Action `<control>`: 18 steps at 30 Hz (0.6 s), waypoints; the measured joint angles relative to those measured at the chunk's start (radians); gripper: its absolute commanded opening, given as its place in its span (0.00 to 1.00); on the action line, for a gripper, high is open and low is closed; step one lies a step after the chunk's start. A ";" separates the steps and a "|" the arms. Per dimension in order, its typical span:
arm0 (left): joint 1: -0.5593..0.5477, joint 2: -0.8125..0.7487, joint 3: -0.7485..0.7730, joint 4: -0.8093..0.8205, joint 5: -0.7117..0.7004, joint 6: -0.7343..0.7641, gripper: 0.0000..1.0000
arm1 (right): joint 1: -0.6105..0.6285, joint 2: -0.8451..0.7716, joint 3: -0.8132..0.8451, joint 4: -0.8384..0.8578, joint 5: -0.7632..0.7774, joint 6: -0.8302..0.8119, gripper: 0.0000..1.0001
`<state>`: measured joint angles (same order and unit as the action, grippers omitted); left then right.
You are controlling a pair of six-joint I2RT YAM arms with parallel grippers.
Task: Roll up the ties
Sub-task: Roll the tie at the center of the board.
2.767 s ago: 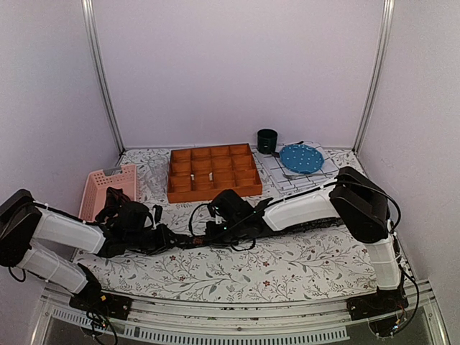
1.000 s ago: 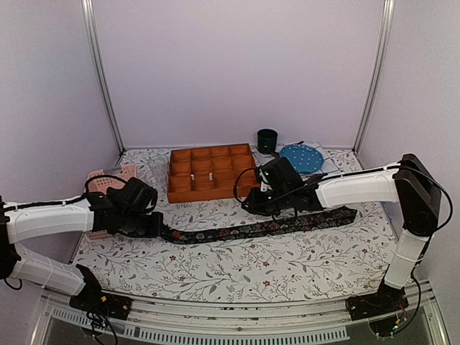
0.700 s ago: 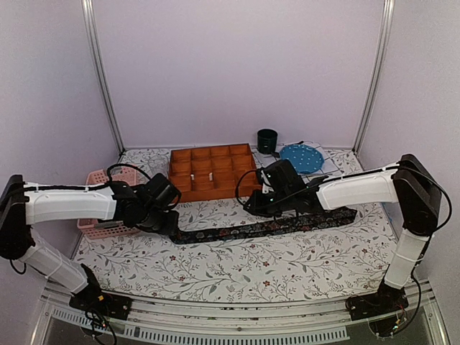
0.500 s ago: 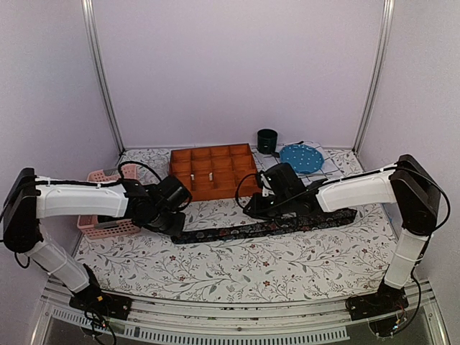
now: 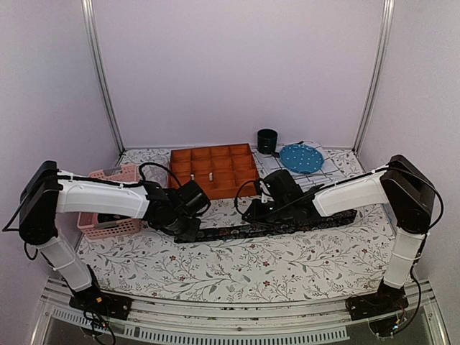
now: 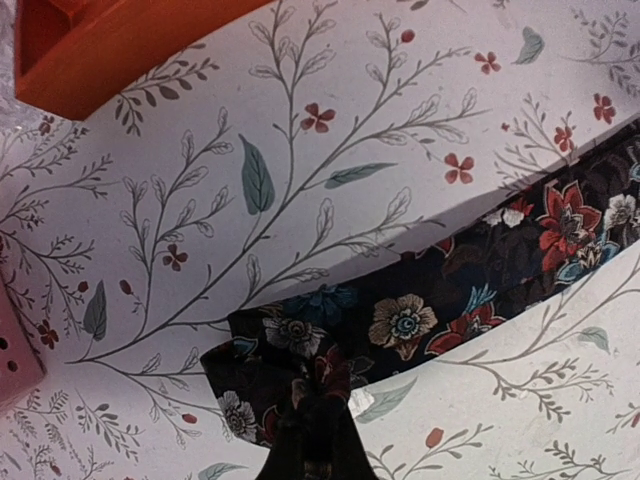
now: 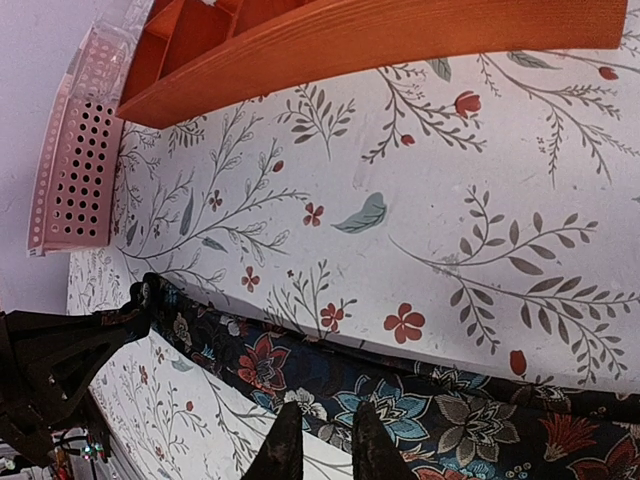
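Left pincer point(image 6: 315, 440): clamped tight on narrow end of tie point(image 6: 430, 310), fabric bunched at tips. Right pincer point(image 7: 322, 450): fingers nearly together, slim gap, down on tie further along. Whether fabric is actually pinched, cannot tell; tips in view near frame edge. Tie lies flat, stretched along floral surface point(image 5: 237, 269) between both pincers, just in front of orange tray point(image 5: 215, 191). Pink basket point(image 5: 108, 227) at left.
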<state>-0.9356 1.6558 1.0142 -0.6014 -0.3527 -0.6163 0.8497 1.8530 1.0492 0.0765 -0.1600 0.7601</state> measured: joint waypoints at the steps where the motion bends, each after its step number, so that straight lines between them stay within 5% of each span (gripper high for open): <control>1: -0.005 0.008 0.003 0.005 0.001 0.000 0.00 | 0.000 0.003 -0.002 0.002 -0.003 0.004 0.17; 8: -0.012 0.047 0.021 0.021 0.004 0.004 0.01 | 0.000 0.006 -0.008 0.015 -0.012 0.019 0.17; 18: -0.013 0.069 0.034 0.067 0.034 0.014 0.16 | 0.000 0.006 -0.009 0.021 -0.012 0.030 0.17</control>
<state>-0.9489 1.7245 1.0485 -0.5343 -0.3187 -0.6018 0.8497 1.8591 1.0401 0.0975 -0.1719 0.7898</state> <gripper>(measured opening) 0.139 0.171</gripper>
